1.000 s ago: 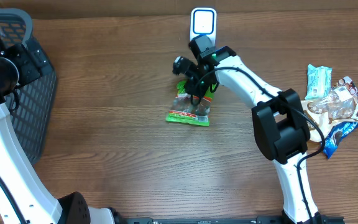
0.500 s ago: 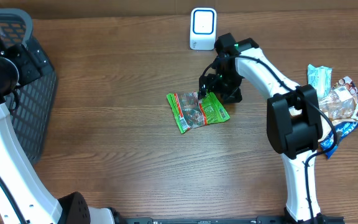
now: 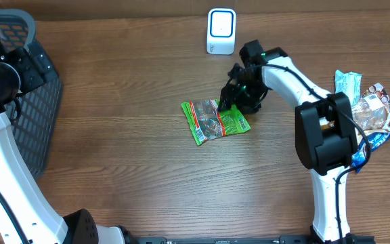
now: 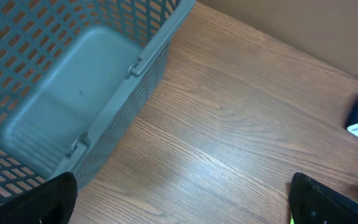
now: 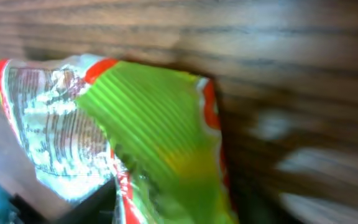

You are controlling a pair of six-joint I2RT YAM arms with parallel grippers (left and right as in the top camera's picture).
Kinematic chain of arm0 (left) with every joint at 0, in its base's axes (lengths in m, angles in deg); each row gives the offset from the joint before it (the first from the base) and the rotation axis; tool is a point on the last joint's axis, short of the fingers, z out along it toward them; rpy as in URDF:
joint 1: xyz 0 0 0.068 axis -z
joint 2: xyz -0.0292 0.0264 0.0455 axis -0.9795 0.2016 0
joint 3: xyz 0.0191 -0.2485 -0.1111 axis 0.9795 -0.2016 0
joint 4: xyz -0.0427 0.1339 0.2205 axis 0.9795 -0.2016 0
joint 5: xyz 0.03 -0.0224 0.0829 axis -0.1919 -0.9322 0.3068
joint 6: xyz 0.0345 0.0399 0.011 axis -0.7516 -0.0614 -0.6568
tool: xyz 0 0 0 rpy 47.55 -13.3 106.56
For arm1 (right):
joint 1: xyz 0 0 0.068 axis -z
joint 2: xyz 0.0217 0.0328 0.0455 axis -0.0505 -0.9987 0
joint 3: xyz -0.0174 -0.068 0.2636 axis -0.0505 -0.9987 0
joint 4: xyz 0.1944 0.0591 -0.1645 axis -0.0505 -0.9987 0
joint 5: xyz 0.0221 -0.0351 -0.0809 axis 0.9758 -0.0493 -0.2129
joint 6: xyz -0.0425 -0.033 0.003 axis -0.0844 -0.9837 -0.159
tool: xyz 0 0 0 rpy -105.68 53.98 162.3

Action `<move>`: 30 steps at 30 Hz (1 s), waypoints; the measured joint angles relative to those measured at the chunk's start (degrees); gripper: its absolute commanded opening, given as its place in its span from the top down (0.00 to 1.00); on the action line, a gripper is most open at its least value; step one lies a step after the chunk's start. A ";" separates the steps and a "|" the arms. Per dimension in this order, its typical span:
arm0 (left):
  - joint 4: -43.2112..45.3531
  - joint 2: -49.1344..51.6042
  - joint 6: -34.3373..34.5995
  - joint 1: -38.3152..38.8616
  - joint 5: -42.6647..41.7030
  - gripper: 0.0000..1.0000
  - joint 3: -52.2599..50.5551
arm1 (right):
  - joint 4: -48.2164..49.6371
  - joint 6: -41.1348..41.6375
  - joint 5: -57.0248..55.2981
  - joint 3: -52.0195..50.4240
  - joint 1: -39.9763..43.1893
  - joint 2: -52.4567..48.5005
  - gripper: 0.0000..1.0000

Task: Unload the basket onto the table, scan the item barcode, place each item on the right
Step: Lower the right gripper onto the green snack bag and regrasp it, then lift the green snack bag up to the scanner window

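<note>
Green snack packet [image 3: 215, 120] lies flat around the middle of the wooden table [image 3: 134, 176], a bit toward the far edge where the white scanner [image 3: 221, 30] stands. Right gripper [image 3: 235, 102] is at the packet's right end; the blurred wrist view makes it impossible to tell whether it is gripping. Left gripper [image 4: 182, 206] is spread wide and empty, near the grey basket [image 3: 39, 108] at the left edge. More wrapped snacks [image 3: 365, 115] lie at the right edge.

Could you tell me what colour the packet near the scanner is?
The packet is bright green with red edging, clearest in the right wrist view.
</note>
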 measured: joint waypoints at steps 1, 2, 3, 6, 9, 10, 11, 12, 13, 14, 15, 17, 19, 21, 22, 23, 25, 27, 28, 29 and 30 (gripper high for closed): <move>0.02 0.00 0.00 0.00 0.00 0.00 0.00 | 0.07 -0.46 0.98 -0.55 -0.26 -0.22 0.75; 0.00 0.00 0.00 0.00 0.00 0.00 0.00 | 0.02 -0.87 2.08 -0.87 -0.39 -0.39 0.78; 0.00 0.00 0.00 0.00 -0.02 0.00 0.00 | -0.09 -0.92 3.45 -1.09 -0.61 -0.57 0.87; 0.02 0.00 0.00 0.00 0.00 0.00 0.00 | -0.26 -1.29 5.11 -1.11 -1.09 -0.66 0.96; 0.02 0.00 0.00 0.00 0.00 0.00 0.00 | -0.37 -1.60 6.43 -1.11 -1.38 -0.66 0.96; 0.02 0.00 0.00 0.00 0.00 0.00 0.00 | -0.31 -1.62 6.80 -1.11 -1.40 -0.66 0.96; 0.00 0.00 0.00 0.00 -0.02 0.00 0.00 | -0.11 -1.66 7.32 -1.11 -1.40 -0.66 0.96; 0.02 0.00 0.00 0.00 0.00 0.00 0.00 | 0.09 -1.73 8.09 -1.11 -1.29 -0.66 0.96; 0.00 0.00 0.00 0.00 0.00 0.00 0.00 | 0.11 -1.99 9.20 -1.11 -1.14 -0.66 0.96; 0.02 0.00 0.00 0.00 0.00 0.00 0.00 | 0.15 -2.91 11.67 -1.11 -0.68 -0.66 0.96; 0.00 0.00 0.00 0.00 0.00 0.00 0.00 | 0.15 -3.32 12.92 -1.11 -0.31 -0.63 0.96; 0.02 0.00 0.00 0.00 0.00 0.00 0.00 | 0.13 -4.90 16.83 -1.11 1.27 -0.04 0.96; 0.02 0.00 0.00 0.00 0.00 0.00 0.00 | 0.00 -5.92 19.67 -1.11 3.26 1.66 0.96; 0.00 0.00 0.00 0.00 0.00 0.00 0.00 | -0.17 -6.67 22.47 -1.11 6.29 5.51 0.96; 0.00 0.00 0.00 0.00 0.00 0.00 0.00 | -0.31 -6.80 23.91 -1.11 7.61 7.67 0.96; 0.02 0.00 0.00 0.00 0.00 0.00 0.00 | -0.44 -6.88 25.05 -1.11 8.59 9.29 0.96; 0.00 0.00 0.00 0.00 0.00 0.00 0.00 | -0.55 -6.29 28.26 -1.11 10.71 13.18 0.96; 0.02 0.00 0.00 0.00 0.00 0.00 0.00 | -0.55 -4.42 31.56 -1.09 12.13 15.54 0.96; 0.02 0.00 0.00 0.00 0.00 0.00 0.00 | -0.55 -3.43 33.09 -1.09 12.66 16.06 0.96; 0.00 0.00 0.00 0.00 0.00 0.00 0.00 | -0.57 -2.47 35.10 -1.09 13.29 16.37 0.96; 0.02 0.00 0.00 0.00 0.00 0.00 0.00 | -0.52 -1.75 37.29 -1.09 13.86 16.41 0.96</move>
